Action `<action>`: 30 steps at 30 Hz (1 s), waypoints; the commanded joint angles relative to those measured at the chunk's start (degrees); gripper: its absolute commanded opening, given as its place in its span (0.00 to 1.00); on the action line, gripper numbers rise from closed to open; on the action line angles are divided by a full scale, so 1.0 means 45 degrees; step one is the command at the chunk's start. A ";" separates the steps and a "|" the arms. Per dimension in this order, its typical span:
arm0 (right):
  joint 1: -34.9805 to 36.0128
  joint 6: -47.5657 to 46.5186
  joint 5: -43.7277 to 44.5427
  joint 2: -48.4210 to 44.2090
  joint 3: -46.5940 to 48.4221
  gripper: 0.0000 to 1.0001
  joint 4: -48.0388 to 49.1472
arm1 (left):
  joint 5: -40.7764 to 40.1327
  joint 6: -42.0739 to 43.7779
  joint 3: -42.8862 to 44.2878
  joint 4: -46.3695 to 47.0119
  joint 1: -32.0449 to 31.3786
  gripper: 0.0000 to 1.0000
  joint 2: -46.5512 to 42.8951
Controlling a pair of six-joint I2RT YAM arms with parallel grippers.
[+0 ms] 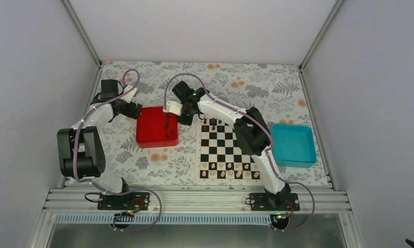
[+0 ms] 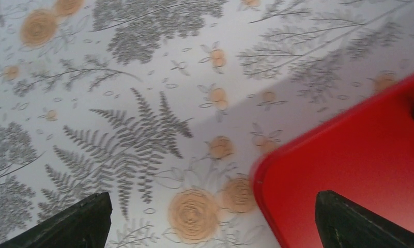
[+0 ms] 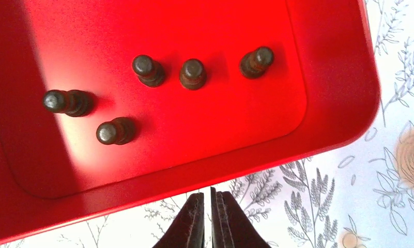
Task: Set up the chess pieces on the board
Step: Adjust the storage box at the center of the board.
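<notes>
Surface (image 1: 235,77) floral: grey ferns, orange roses; plain grey walls (image 1: 194,26). Left tool (image 2: 215,221) released wide over red tray (image 3: 235,134) corner. Right tool (image 3: 211,212) clenched, empty, at tray edge. Five dark pieces (image 3: 193,73) in tray, few on board (image 1: 228,150) far row.

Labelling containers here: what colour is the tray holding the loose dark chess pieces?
Bright red; the tray shows best in the right wrist view.

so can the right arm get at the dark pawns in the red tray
Probably yes: the right gripper hangs above the red tray at its rim, and the five dark pawns stand uncovered, though its jaws are shut.
</notes>
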 commanded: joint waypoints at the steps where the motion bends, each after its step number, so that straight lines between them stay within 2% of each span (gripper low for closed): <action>1: 0.0351 -0.0021 0.0414 -0.0002 0.0544 0.07 -0.0375 | -0.0276 -0.0307 0.0735 0.0978 0.0638 0.97 0.0495; 5: 0.0589 -0.0190 0.0291 -0.1299 -0.0678 0.06 -0.0412 | 0.0197 -0.0238 0.2061 0.0631 0.0727 0.97 0.1705; 9: 0.1150 -0.0293 0.0067 -0.2150 -0.1375 0.06 -0.1477 | 0.0559 -0.0261 0.3919 -0.0095 0.0693 0.95 0.3612; 13: 0.2004 -0.0246 -0.0072 -0.2517 -0.1967 0.06 -0.2145 | 0.0441 0.0075 0.4743 -0.0311 0.0550 0.94 0.4893; 21: 0.2966 -0.0088 -0.0235 -0.1623 -0.2095 0.04 -0.2165 | 0.0260 0.0549 0.4287 -0.0080 0.0164 0.94 0.5393; 30: 0.2994 0.0095 0.0721 -0.0791 -0.2246 0.04 -0.1049 | 0.0625 0.1422 0.3516 -0.0097 0.0180 0.94 0.4941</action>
